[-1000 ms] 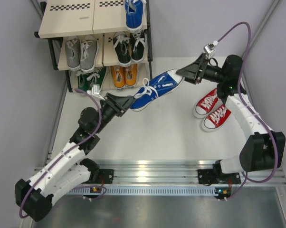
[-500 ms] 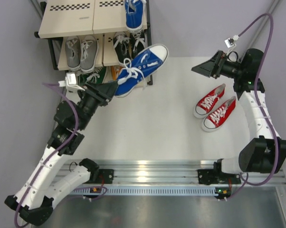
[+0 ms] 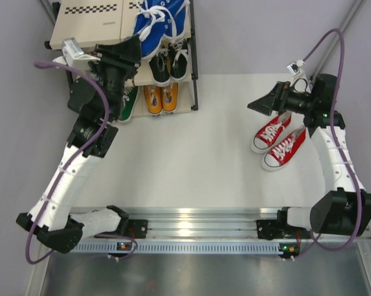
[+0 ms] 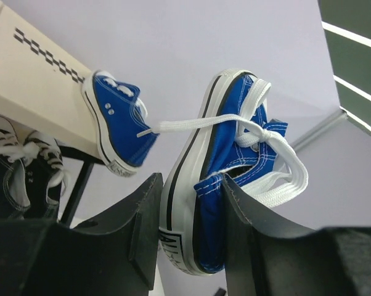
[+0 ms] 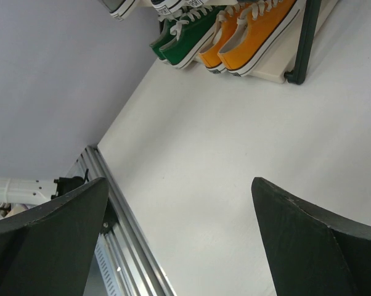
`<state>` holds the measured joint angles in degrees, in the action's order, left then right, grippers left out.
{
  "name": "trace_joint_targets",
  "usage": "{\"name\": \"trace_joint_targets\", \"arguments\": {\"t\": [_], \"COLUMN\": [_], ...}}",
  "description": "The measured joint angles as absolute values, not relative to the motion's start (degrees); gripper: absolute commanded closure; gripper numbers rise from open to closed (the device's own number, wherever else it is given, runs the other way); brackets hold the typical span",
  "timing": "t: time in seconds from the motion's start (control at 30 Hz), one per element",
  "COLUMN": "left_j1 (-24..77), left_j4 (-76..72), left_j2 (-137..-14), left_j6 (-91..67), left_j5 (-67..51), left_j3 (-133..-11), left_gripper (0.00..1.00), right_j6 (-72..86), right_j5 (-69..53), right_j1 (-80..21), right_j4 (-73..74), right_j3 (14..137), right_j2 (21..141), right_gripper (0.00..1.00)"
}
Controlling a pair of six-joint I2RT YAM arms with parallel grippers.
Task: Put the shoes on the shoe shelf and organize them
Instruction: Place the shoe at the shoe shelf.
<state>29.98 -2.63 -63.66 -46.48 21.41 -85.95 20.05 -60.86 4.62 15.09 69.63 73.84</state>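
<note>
My left gripper [image 3: 135,44] is shut on the heel of a blue shoe [image 3: 150,24] and holds it tilted over the shoe shelf's top board [image 3: 90,24]. The left wrist view shows the sole and heel of this shoe [image 4: 228,154] clamped between the jaws [image 4: 188,203]. Its mate, a second blue shoe [image 4: 114,123], stands on the top board [image 4: 31,80]. Black shoes [image 3: 168,61] sit on the middle tier, orange [image 3: 161,98] and green [image 3: 127,106] ones on the bottom. Two red shoes [image 3: 277,140] lie on the table at the right. Just above them my right gripper [image 3: 254,105] hangs open, holding nothing.
My left arm [image 3: 81,154] stretches up along the shelf's front and covers the left half of the middle tier. An aluminium rail [image 3: 198,222] runs along the table's near edge. Grey walls close in on both sides. The right wrist view shows the green [image 5: 185,37] and orange shoes [image 5: 253,34].
My left arm swung the blue shoe from mid-table up and left to the shelf's top tier. The right gripper let go of its toe, opened wide and drew back above the red shoes.
</note>
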Motion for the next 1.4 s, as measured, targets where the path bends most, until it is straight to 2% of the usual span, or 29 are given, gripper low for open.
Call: {"name": "trace_joint_targets", "arguments": {"t": [0.4, 0.6, 1.4], "left_j1": [29.17, 28.38, 28.16], "left_j4": [-5.58, -5.28, 10.61], "left_j2": [-82.19, -88.79, -98.43], "left_j6": [-38.46, -38.04, -51.55], "left_j5": [46.19, 52.60, 55.90], "left_j3": [-99.26, -105.08, -114.06], "left_gripper": [1.00, 1.00, 1.00], "right_j6": [18.41, 18.13, 18.17], "right_j5": [-59.64, -59.53, -59.16], "right_j1": [4.62, 4.67, 5.69], "right_j4": [16.45, 16.45, 16.32], "right_j3": [68.20, 68.12, 65.12], "right_j2": [71.55, 71.18, 68.42], "right_gripper": [0.01, 0.01, 0.01]}}
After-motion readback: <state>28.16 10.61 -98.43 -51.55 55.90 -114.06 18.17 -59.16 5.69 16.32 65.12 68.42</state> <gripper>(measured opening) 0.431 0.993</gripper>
